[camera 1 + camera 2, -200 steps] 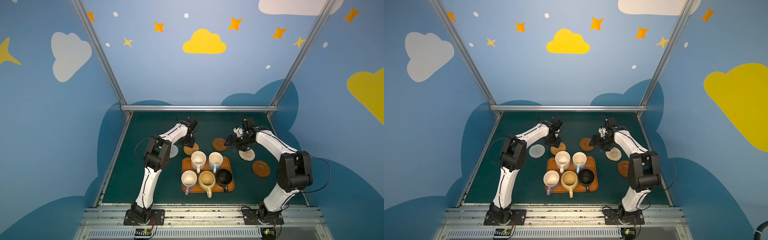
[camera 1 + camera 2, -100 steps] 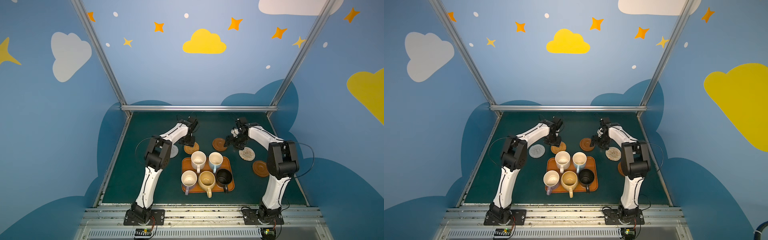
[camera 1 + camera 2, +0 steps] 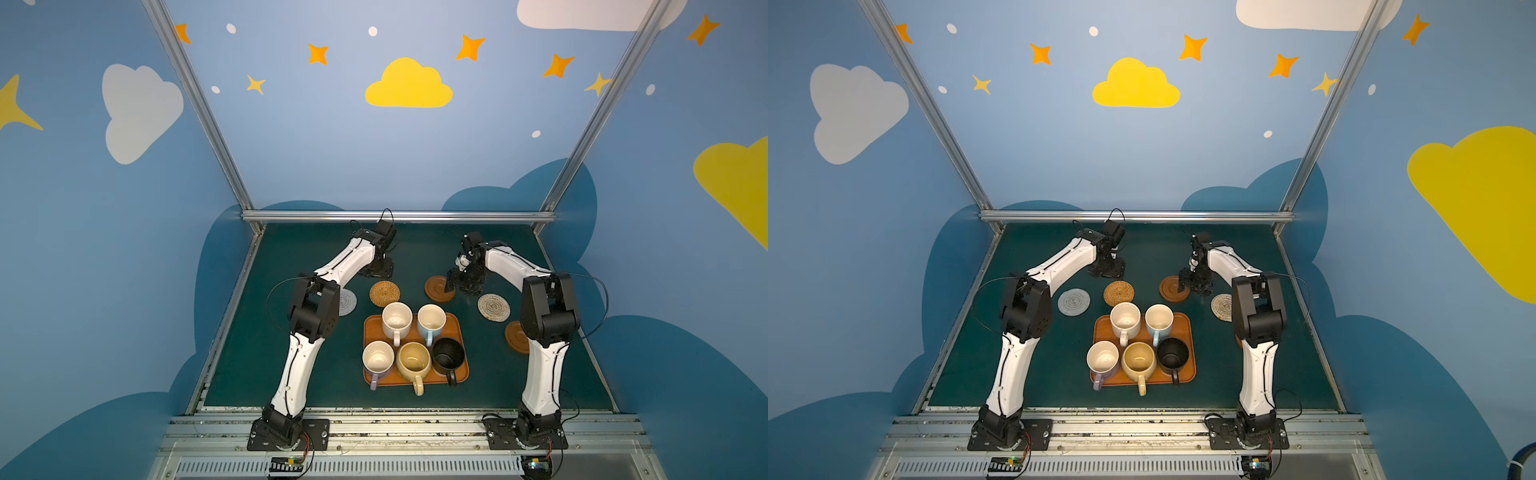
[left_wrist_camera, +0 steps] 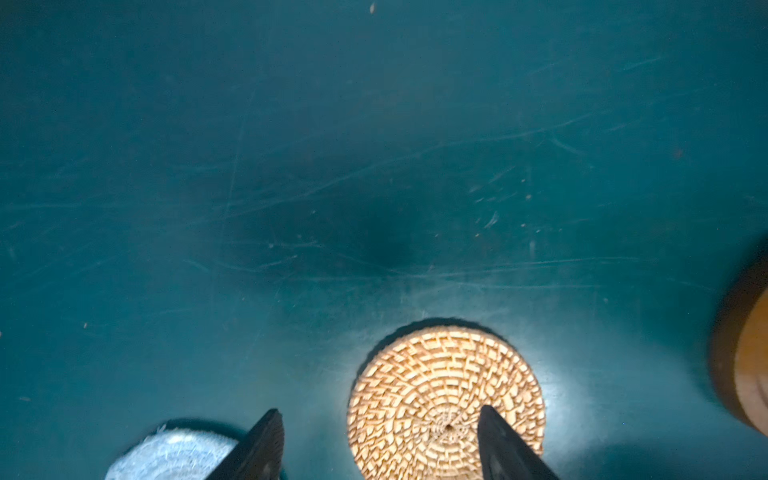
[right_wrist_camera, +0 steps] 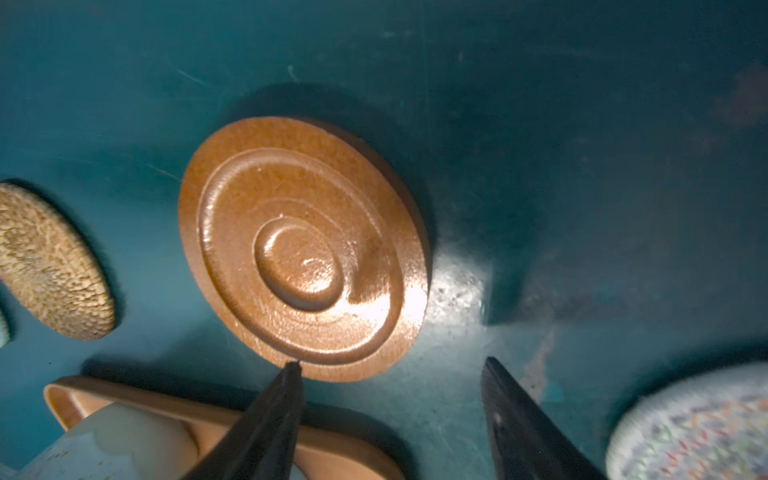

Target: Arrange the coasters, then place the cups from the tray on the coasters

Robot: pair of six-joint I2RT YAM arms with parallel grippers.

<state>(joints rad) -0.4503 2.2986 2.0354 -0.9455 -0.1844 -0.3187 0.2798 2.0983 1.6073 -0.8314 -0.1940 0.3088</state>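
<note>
Colour and pattern record, bench as seen from the front.

Table mat (image 3: 291, 374): dark teal, pale scuff lines. Tray (image 3: 457, 326): plain orange-brown. On it, far row: speckled white cup (image 3: 397, 319), fine dark flecks; light blue cup (image 3: 428, 338), white inside. Near row, left to right: lavender cup (image 3: 374, 380), cream inside; yellow-beige cup (image 3: 413, 361); black cup (image 3: 448, 353). Coasters, left to right: grey-white woven coaster (image 3: 1074, 302); tan rattan coaster (image 3: 384, 292), concentric weave; brown wooden coaster (image 3: 436, 289), glossy, turned rings; beige rope coaster (image 3: 493, 306), spiral, small coloured flecks in the right wrist view; second brown wooden coaster (image 3: 515, 337). Walls (image 3: 374, 166): blue, white and yellow clouds, orange stars.
</note>
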